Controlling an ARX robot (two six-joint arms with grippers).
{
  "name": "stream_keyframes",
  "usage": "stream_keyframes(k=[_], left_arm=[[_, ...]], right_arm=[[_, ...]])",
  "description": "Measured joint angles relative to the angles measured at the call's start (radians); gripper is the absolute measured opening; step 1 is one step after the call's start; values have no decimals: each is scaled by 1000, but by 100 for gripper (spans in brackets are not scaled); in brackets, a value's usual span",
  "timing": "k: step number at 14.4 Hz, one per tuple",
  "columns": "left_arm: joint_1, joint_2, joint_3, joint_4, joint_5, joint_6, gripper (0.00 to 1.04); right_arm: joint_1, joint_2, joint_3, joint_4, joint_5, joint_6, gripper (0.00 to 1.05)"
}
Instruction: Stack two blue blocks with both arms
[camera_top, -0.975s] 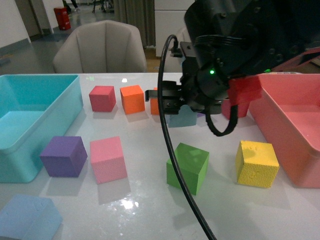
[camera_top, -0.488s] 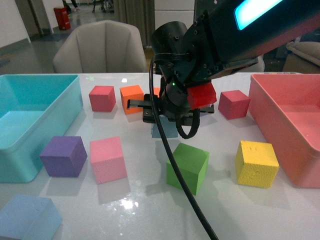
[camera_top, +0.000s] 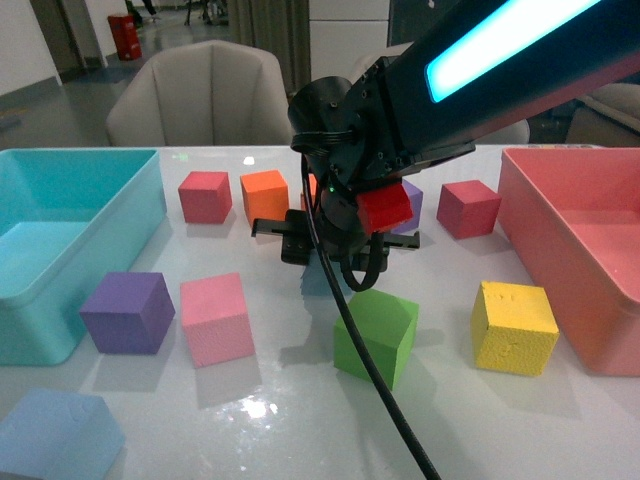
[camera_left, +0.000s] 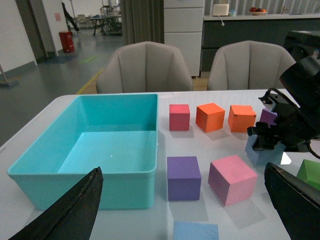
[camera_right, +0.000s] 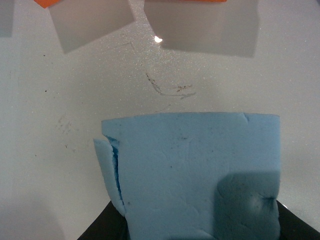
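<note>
My right gripper (camera_top: 330, 248) is shut on a pale blue block (camera_top: 318, 277) and holds it low over the table's middle, just behind the green cube. The block fills the right wrist view (camera_right: 200, 175), with white tabletop beyond it. In the left wrist view this held block (camera_left: 260, 150) shows at the right. The other blue block (camera_top: 55, 435) lies at the front left corner; its top edge shows in the left wrist view (camera_left: 196, 231). My left gripper (camera_left: 182, 172) is open and empty, its fingers (camera_left: 70, 212) spread wide above that near block.
A turquoise bin (camera_top: 60, 265) stands at the left and a pink bin (camera_top: 590, 260) at the right. Purple (camera_top: 128, 312), pink (camera_top: 215, 318), green (camera_top: 377, 335) and yellow (camera_top: 513, 327) cubes lie in front; red (camera_top: 205, 196), orange (camera_top: 265, 198) and dark red (camera_top: 468, 208) cubes behind.
My right arm has swung to the left and towards the front with the blue block in it, lowering it nearer the table. The other blocks have not moved.
</note>
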Motion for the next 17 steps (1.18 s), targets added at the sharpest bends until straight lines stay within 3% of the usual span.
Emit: stream_keyframes(k=[4, 5, 12, 17], left_arm=[[0, 0, 0, 0, 0, 0, 98], [0, 0, 0, 0, 0, 0, 98], [0, 0, 0, 0, 0, 0, 98], [0, 0, 0, 0, 0, 0, 98]], right_arm=[[6, 4, 7, -8, 8, 2, 93], [6, 4, 7, -6, 7, 2, 100], [4, -30, -25, 29, 0, 6, 98], [-10, -346, -346, 307, 0, 5, 98]])
